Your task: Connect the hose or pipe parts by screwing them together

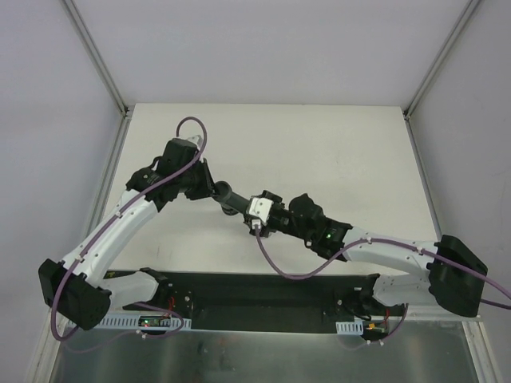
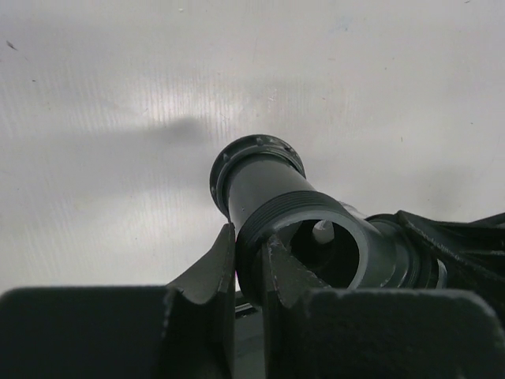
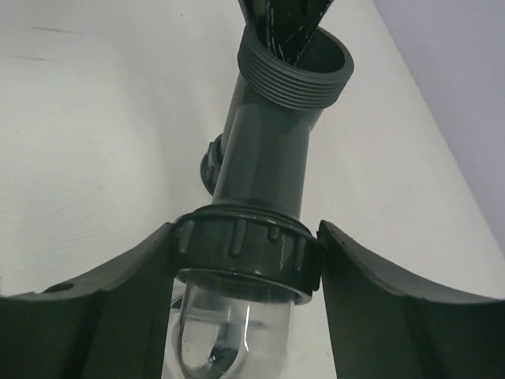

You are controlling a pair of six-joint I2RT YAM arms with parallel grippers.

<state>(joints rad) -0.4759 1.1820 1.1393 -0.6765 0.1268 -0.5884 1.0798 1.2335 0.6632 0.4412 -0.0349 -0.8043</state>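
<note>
While the right wrist camera looks out along its own fingers, the nearest thing to it is the clear connector (image 3: 213,335), a rounded translucent piece sitting low between the finger bases. Just beyond it comes the ribbed collar (image 3: 248,249), dark grey. The right gripper (image 3: 246,229) is closed on that collar: one fingertip meets each side and no gap shows. Past the collar the dark grey pipe fitting (image 3: 264,150) runs away from the camera to a threaded socket (image 3: 316,79), and a side branch (image 3: 209,166) peeps out on its left. A black finger reaches into the threaded mouth from the far side.

The left wrist camera shows whose finger that is. The left gripper (image 2: 251,241) is clamped on the rim of the threaded socket, one finger outside the threads and one inside the opening. The side branch, ending in a knobbed ring, stands farther off over the pale table (image 2: 95,118), and the black body of the right gripper enters at the right edge. The clear connector is hidden from this camera.

From above, the fitting is held between the two grippers near the table's middle, the left gripper at its upper-left end and the right gripper at its lower-right end. The threads and the clear piece are too small to make out there. Purple cables (image 1: 190,128) loop over both arms. Nothing printed on the arm bases (image 1: 152,319) is large enough to read.
</note>
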